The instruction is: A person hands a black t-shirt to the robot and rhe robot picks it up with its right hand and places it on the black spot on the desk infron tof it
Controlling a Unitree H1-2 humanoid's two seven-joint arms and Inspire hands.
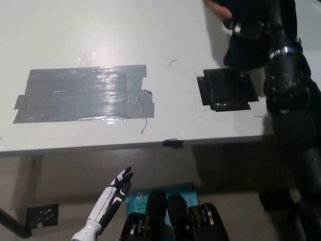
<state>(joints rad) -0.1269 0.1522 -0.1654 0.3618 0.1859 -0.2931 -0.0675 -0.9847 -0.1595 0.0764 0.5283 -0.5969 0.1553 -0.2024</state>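
The black t-shirt (pixel 244 52) hangs bunched above the table's far right, with a person's hand (pixel 216 8) on it at the top edge. My black right arm rises along the right side, and my right hand (pixel 252 24) is up against the shirt; its open fingers are out of view. The black spot (pixel 225 90), a square of black tape, lies uncovered on the white desk (pixel 100 30) just below the shirt. My white left hand (pixel 115 196) rests open below the desk's front edge, at lower left.
A large patch of grey tape (pixel 83 94) covers the desk's left half. A small black clip (pixel 172 142) sits on the front edge. A teal item (pixel 138 201) lies on the floor under the desk.
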